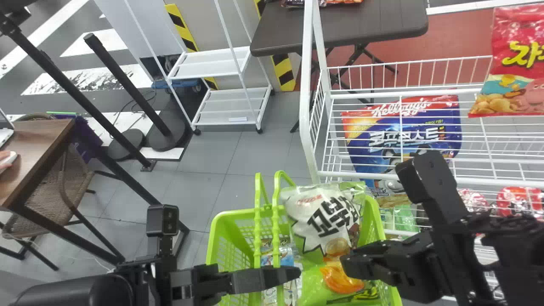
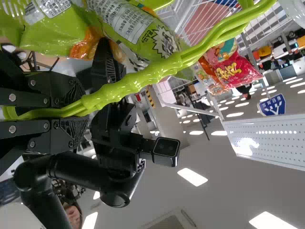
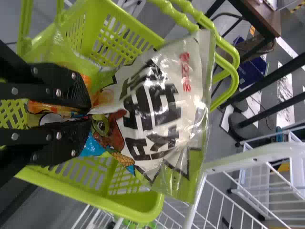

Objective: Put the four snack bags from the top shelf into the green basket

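In the head view my right gripper (image 1: 346,261) is above the green basket (image 1: 229,216), shut on a white-and-green snack bag (image 1: 327,216). The right wrist view has this bag (image 3: 157,109) pinched between the fingers of my right gripper (image 3: 89,113), its wide part over the basket (image 3: 143,205). My left gripper (image 1: 282,276) stays at the basket's handles; in the left wrist view the handle (image 2: 143,81) runs between the fingers of my left gripper (image 2: 83,107), which are shut on it. A green bag (image 1: 340,280) and a blue-and-white bag (image 1: 280,259) lie inside the basket.
The white wire rack (image 1: 316,127) stands at the right, with a red snack bag (image 1: 514,68) on its upper part and a blue bag (image 1: 403,131) lower down. A dark table (image 1: 348,25) is behind, a brown desk (image 1: 36,148) at the left.
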Controlling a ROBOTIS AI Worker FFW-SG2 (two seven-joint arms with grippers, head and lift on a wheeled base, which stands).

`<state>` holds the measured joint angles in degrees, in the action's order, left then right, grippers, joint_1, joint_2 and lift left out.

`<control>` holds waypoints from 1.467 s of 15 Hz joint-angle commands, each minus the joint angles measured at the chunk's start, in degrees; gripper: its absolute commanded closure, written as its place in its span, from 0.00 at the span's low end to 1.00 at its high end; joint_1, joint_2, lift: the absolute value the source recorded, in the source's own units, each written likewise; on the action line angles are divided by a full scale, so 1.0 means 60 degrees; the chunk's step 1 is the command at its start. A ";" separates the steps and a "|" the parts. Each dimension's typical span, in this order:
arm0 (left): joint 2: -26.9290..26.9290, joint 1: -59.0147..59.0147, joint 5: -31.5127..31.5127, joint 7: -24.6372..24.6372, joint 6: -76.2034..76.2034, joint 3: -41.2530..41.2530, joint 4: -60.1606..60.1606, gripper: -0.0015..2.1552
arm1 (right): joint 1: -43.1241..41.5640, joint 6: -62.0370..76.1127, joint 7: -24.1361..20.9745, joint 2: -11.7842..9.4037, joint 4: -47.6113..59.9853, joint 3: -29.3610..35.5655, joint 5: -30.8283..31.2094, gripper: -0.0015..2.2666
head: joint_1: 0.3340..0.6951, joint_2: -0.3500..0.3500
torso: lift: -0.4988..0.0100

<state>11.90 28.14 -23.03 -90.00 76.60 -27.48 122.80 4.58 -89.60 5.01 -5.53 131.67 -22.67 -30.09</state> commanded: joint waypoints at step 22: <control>0.0112 0.0027 -0.0132 -0.0095 0.0000 0.0010 -0.0135 1.00 | -0.4133 0.9022 0.0674 -0.0734 -0.8220 0.3192 0.4370 0.04 | 1.00 0.35 | 0.98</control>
<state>12.53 28.21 -23.80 -90.00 76.60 -27.35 122.22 -17.25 -38.33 9.05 -10.31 88.06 -1.63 -4.52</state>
